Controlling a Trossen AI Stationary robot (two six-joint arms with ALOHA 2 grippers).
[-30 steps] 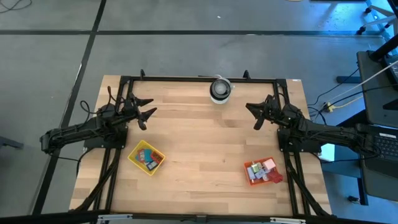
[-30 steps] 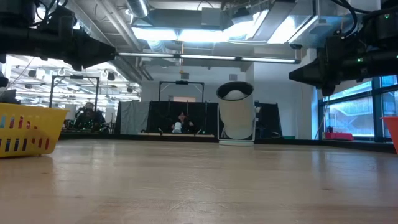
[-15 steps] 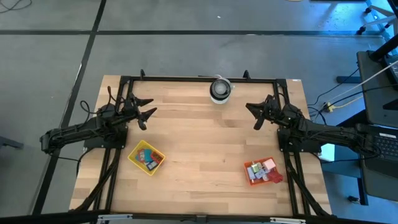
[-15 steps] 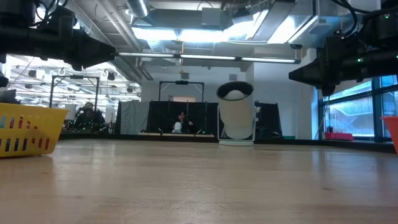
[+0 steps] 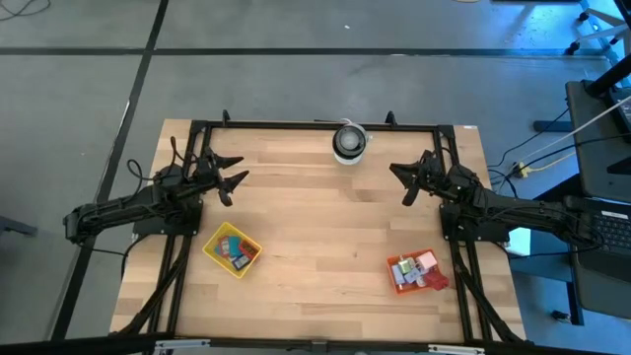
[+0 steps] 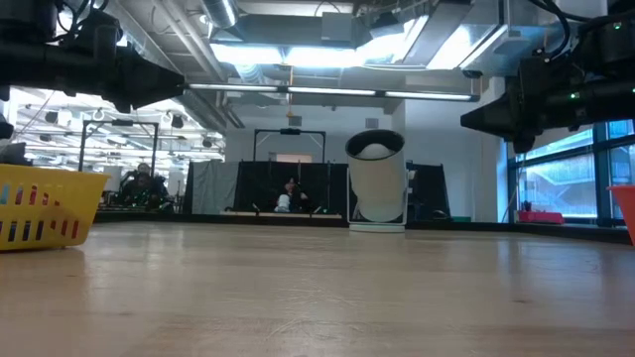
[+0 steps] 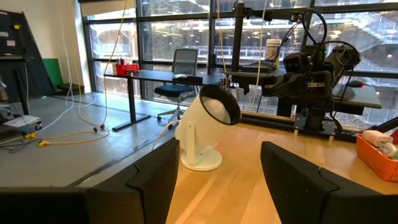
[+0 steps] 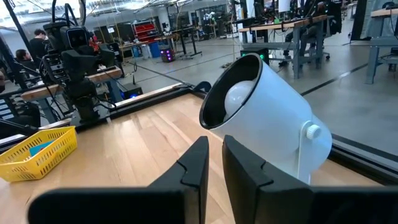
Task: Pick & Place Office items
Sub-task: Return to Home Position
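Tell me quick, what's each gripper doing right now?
Left gripper: open, holding nothing.
Right gripper: all but closed, holding nothing.

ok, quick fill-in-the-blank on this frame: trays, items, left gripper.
1. The yellow tray sits on the ___ arm's side of the table.
2. The other tray holding office items is ___ in colour.
3. The left gripper is ___, with nothing between its fingers.
4. The white lamp stands in ___ of the trays.

Missing words: left; orange; open; neither.
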